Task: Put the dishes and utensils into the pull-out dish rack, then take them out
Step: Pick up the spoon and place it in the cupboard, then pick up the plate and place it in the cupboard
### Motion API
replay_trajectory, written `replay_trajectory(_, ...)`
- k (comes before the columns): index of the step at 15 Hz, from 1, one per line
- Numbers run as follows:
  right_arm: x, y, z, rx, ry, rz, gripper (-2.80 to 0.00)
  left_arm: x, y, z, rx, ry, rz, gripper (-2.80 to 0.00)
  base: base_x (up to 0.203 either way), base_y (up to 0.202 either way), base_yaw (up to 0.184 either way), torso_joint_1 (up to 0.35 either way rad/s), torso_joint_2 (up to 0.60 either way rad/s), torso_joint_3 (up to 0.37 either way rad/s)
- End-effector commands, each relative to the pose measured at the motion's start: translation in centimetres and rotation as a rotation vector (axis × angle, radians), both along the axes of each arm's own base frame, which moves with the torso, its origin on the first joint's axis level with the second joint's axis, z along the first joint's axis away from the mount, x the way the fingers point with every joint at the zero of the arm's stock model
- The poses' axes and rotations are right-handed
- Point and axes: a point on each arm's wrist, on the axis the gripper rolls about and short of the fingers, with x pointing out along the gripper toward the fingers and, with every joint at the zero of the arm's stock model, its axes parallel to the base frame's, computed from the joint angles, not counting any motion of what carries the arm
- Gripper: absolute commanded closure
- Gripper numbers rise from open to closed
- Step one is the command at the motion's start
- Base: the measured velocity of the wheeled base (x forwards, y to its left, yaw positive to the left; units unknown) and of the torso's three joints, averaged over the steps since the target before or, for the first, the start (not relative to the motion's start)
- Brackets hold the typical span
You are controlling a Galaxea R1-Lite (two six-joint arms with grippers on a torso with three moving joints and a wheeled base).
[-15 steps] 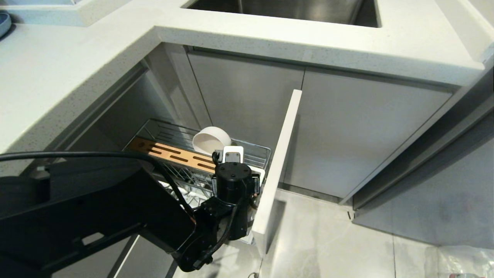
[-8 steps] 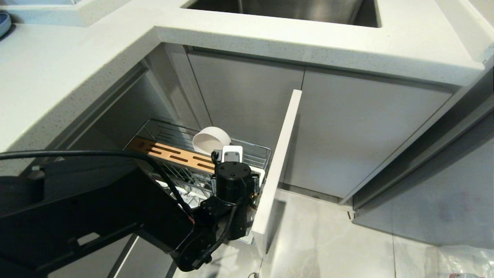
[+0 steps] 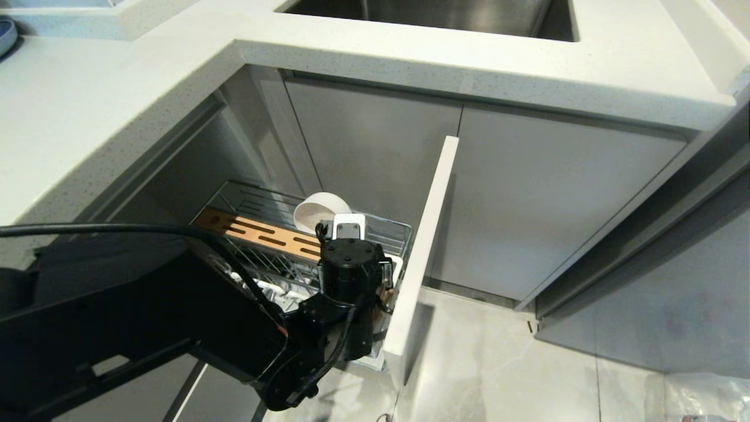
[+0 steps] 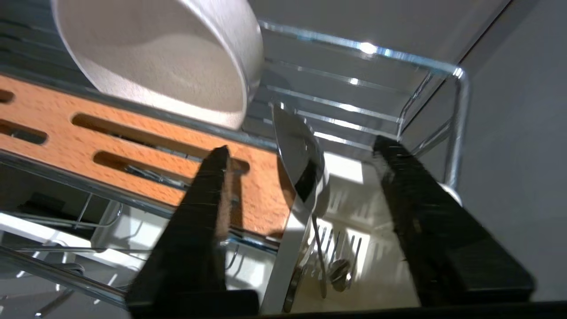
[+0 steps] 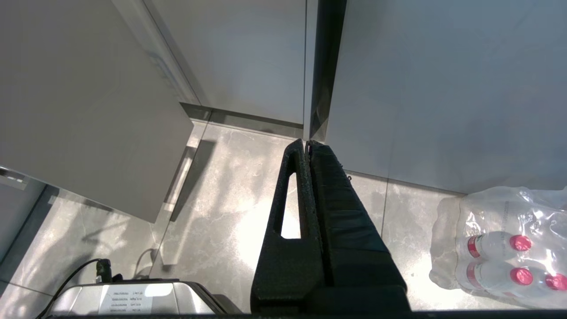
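1. Plainly, nearest the lens in the left wrist view, the left gripper (image 4: 301, 150) stood with its two black fingers (image 4: 201, 212) spread apart, clamped on nothing; the spoon (image 4: 301, 166) rose between them, touching neither as far as could be seen.
2. The spoon's bowl pointed up at centre frame and its handle ran down into the white utensil cup (image 4: 350, 248) at lower centre, so the step in hand looked like dropping the spoon into the cup, with the release just made.
3. The next move, by my judgement, called for lifting the gripper straight off without brushing the spoon, then going for whatever remained; the chopsticks could not be made out.
4. Beyond the fingers lay the slotted bamboo strip (image 4: 146, 146) at mid left, and past it the off-white bowl (image 4: 159, 57), tilted on edge in the upper left, close to the spoon's tip.
5. The pull-out dish rack (image 3: 394, 224) sat at lower centre of the head view, hemmed by the pale cabinet front (image 3: 425, 246) on its right, leaving little room.
6. The right gripper (image 5: 308, 148) hung over the floor, fingers pressed together, near a pack of bottles (image 5: 500, 248).
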Motion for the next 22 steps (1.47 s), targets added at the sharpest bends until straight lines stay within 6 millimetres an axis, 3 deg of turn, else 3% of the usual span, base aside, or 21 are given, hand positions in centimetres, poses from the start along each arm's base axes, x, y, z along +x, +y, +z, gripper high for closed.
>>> replay_trajectory(1,0.0,0.0,0.0,0.000,0.001,0.000,0.00,-0.4,0.1,1.3,-0.027,-0.028,0.001,-2.80,0.000,0.000,0.000,0.000,0.00,0.000)
replay_trajectory(8,0.0,0.0,0.0,0.000,0.001,0.000,0.00,-1.8,1.5,5.9,-0.043,-0.118,0.007,-2.80,0.000,0.000,0.000,0.000,0.00,0.000)
replay_trajectory(9,0.0,0.0,0.0,0.000,0.001,0.000,0.00,-2.1,1.8,6.8,-0.038,-0.136,0.009,0.00,0.000,0.000,0.000,0.000,0.00,0.000)
replay_trajectory(15,0.0,0.0,0.0,0.000,0.001,0.000,0.00,-5.2,3.4,12.0,-0.064,-0.216,0.043,0.00,0.000,0.000,0.000,0.000,0.00,0.000)
replay_trajectory(22,0.0,0.0,0.0,0.000,0.001,0.000,0.00,-12.0,7.6,20.3,-0.044,-0.191,-0.037,0.00,0.000,0.000,0.000,0.000,0.00,0.000)
